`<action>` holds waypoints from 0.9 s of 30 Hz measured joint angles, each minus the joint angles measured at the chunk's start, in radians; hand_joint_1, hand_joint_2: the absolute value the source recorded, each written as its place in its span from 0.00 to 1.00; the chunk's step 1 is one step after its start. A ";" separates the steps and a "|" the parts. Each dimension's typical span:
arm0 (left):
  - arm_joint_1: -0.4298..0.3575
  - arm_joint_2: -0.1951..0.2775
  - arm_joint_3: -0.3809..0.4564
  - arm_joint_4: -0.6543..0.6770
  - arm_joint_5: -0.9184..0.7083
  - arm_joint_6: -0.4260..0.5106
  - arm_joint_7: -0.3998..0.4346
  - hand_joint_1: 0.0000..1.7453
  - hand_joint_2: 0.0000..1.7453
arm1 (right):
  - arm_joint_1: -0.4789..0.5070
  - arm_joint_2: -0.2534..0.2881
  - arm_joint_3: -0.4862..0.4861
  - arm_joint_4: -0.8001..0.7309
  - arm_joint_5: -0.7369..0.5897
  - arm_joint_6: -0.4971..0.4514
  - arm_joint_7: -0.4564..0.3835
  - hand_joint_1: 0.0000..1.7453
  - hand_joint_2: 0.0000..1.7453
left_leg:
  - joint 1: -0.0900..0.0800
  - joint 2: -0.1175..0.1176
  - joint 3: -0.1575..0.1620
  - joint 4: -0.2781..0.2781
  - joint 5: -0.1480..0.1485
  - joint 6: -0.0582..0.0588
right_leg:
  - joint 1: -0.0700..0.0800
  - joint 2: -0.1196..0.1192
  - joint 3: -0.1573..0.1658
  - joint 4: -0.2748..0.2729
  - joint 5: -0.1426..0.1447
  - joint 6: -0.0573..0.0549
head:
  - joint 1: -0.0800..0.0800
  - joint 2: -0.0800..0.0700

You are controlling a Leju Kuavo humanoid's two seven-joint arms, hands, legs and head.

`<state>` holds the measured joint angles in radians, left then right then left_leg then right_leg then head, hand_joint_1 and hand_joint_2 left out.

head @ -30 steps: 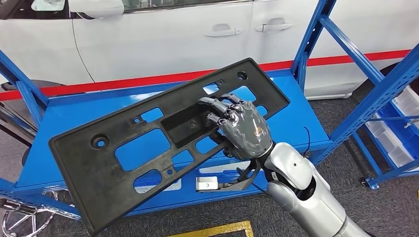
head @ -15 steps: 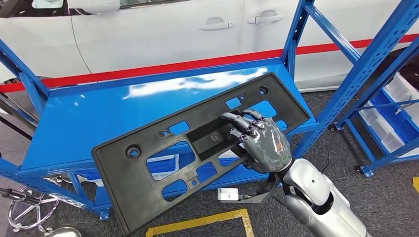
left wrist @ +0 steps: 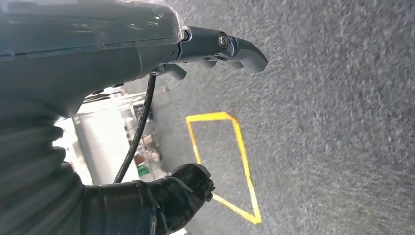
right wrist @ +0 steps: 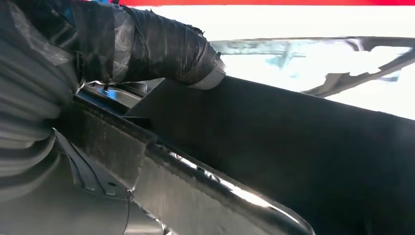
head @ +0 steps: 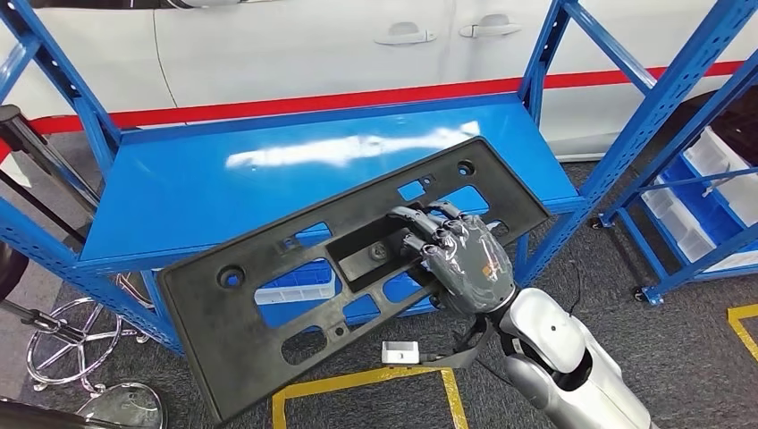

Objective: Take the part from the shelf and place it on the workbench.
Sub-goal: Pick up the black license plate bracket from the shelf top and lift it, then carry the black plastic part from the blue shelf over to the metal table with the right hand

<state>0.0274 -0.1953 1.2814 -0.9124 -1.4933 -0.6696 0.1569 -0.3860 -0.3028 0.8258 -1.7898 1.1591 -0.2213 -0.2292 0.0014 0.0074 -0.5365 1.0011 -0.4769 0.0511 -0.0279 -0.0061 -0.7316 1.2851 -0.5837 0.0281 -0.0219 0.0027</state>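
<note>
The right hand [head: 465,264] was clamped on the part [head: 357,268], its dark fingers [head: 420,223] hooked over the edge of the rectangular recess at the part's middle while the palm lay against the near face; in the right wrist view the thumb [right wrist: 161,46] pressed onto the dark plastic [right wrist: 303,161] from the other side. The part, a long black perforated panel, was held tilted, one end low toward the floor and the other raised over the front edge of the blue shelf [head: 268,170], and it appeared to be clear of the shelf's surface rather than resting on it. So the pick-up looked done: the panel was lifted and carried by one hand alone. What remained, as I judged it, was the whole transfer and the setting-down, since no workbench could be made out beyond the shelf, where a white car [head: 295,45] stood. The left hand [left wrist: 210,49] hung over grey floor with yellow tape [left wrist: 235,161] and held nothing, though whether its fingers were spread or curled I could not tell.
</note>
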 joint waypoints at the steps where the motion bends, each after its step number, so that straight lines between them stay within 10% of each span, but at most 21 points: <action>1: 0.001 0.003 0.000 0.000 -0.001 -0.004 -0.019 0.00 1.00 | -0.004 0.005 0.002 0.002 0.004 0.003 0.011 1.00 1.00 | -0.003 0.001 -0.017 0.004 0.011 0.001 | 0.001 0.000 0.005 0.033 0.003 -0.001 | 0.000 0.000; 4: 0.010 0.016 -0.001 0.000 -0.002 -0.006 -0.083 0.00 1.00 | -0.011 0.010 0.004 0.003 0.008 0.004 0.030 1.00 1.00 | -0.010 0.000 -0.066 0.021 0.036 -0.001 | 0.008 0.000 0.112 -0.057 0.070 -0.016 | 0.000 0.000; 8: 0.030 0.036 -0.001 0.000 -0.002 -0.008 -0.140 0.00 1.00 | -0.020 0.010 0.004 0.003 0.009 0.003 0.037 1.00 1.00 | -0.011 0.001 -0.093 0.030 0.065 -0.018 | 0.026 -0.002 0.236 -0.253 0.047 -0.040 | 0.000 0.000; 11: 0.039 0.054 -0.001 0.004 -0.002 -0.008 -0.144 0.00 1.00 | -0.027 0.009 0.003 0.007 0.010 0.003 0.038 1.00 1.00 | -0.008 -0.001 -0.106 0.044 0.046 -0.037 | 0.019 -0.007 0.216 -0.273 0.079 -0.056 | 0.000 0.000; 15: 0.040 0.075 -0.001 0.023 -0.002 -0.004 -0.126 0.00 1.00 | -0.034 0.006 -0.004 0.015 0.000 0.003 0.034 1.00 1.00 | 0.005 -0.004 -0.154 0.241 -0.119 -0.058 | 0.016 -0.012 0.160 -0.277 0.129 -0.065 | -0.001 0.000; 17: 0.039 0.078 -0.001 0.025 -0.002 -0.006 -0.120 0.00 1.00 | -0.029 -0.007 -0.018 0.019 -0.016 -0.003 0.025 1.00 1.00 | 0.012 -0.004 -0.140 0.292 -0.099 -0.067 | 0.012 -0.013 0.126 -0.270 0.153 -0.058 | -0.001 0.000; 20: 0.038 0.072 -0.001 0.025 -0.002 -0.012 -0.115 0.00 1.00 | -0.015 -0.033 -0.056 0.019 -0.034 -0.019 0.004 1.00 1.00 | 0.022 -0.007 -0.012 0.143 -0.037 -0.080 | 0.004 -0.013 0.072 -0.248 0.180 -0.039 | -0.002 0.000; 23: 0.037 0.067 -0.001 0.023 -0.002 -0.012 -0.113 0.00 1.00 | -0.007 -0.047 -0.087 0.019 -0.037 -0.027 -0.003 1.00 1.00 | 0.016 -0.015 0.067 0.010 -0.074 -0.066 | 0.004 -0.010 0.051 -0.237 0.205 -0.018 | -0.001 0.000; 25: 0.036 0.064 -0.001 0.023 -0.002 -0.012 -0.112 0.00 1.00 | -0.003 -0.053 -0.096 0.019 -0.038 -0.032 -0.004 1.00 1.00 | 0.014 -0.012 0.054 0.007 -0.062 -0.045 | 0.002 -0.007 0.048 -0.240 0.216 -0.005 | -0.001 0.000; 27: 0.033 0.062 -0.001 0.023 -0.002 -0.009 -0.112 0.00 1.00 | 0.005 -0.063 -0.105 0.020 -0.040 -0.036 -0.009 1.00 1.00 | 0.014 -0.007 0.036 0.004 -0.039 -0.021 | -0.001 -0.004 0.034 -0.203 0.163 0.002 | 0.000 0.000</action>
<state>0.0601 -0.1337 1.2804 -0.8894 -1.4958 -0.6786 0.0447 -0.3809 -0.3660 0.7206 -1.7701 1.1189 -0.2573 -0.2378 0.0156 0.0008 -0.5002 1.0051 -0.5162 0.0298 -0.0288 -0.0103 -0.6975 1.0825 -0.4212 0.0304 -0.0223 0.0027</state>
